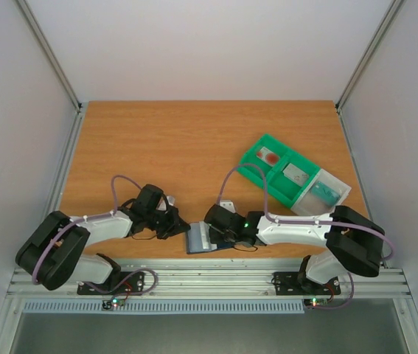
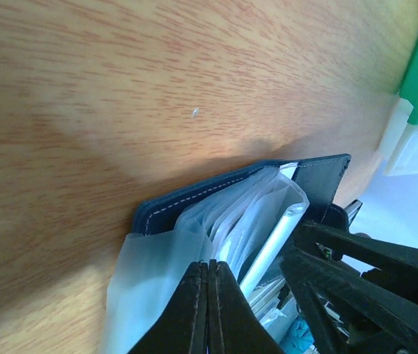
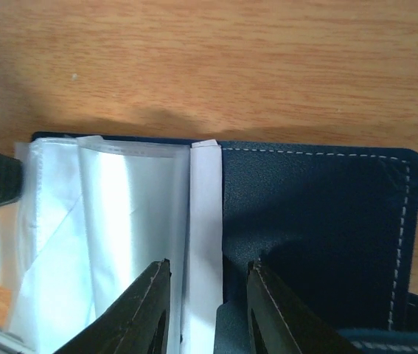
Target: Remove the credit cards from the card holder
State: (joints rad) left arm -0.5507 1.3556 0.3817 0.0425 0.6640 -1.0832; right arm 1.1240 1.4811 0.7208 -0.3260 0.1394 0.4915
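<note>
The card holder (image 1: 201, 243) lies open flat at the near edge of the table (image 1: 157, 140), about midway along it and directly between the two arms. Its slate-blue panel faces up on one side. From the fold a stack of clear plastic sleeves (image 3: 105, 221) fans out on the other.

The left gripper (image 1: 178, 225) has its fingers pressed together on the outermost sleeve (image 2: 150, 273), apparently to peel that leaf aside and hold the fan apart so the pockets open.

The right gripper (image 1: 220, 230) reaches in from the opposite side. Its jaws stand partly apart astride a narrow white strip (image 3: 205, 221) at the fold, with daylight on both sides of it, so it grips nothing. The strip may be a card's edge or the sleeve binding; the wrist view does not settle which. That stance looks like a line-up for pinching the strip and drawing it out along the panel.

Several credit cards (image 1: 270, 156) already lie in the green tray (image 1: 253, 150), which sits angled toward the table's right edge, well apart from the holder. One card is whitish with a red blotch, and a teal one lies in the pale end compartment. The tray seems to be the drop-off, within the right arm's reach.

Extraction is therefore partly done, judging by the cards in the tray. How many remain in the sleeves cannot be told.
</note>
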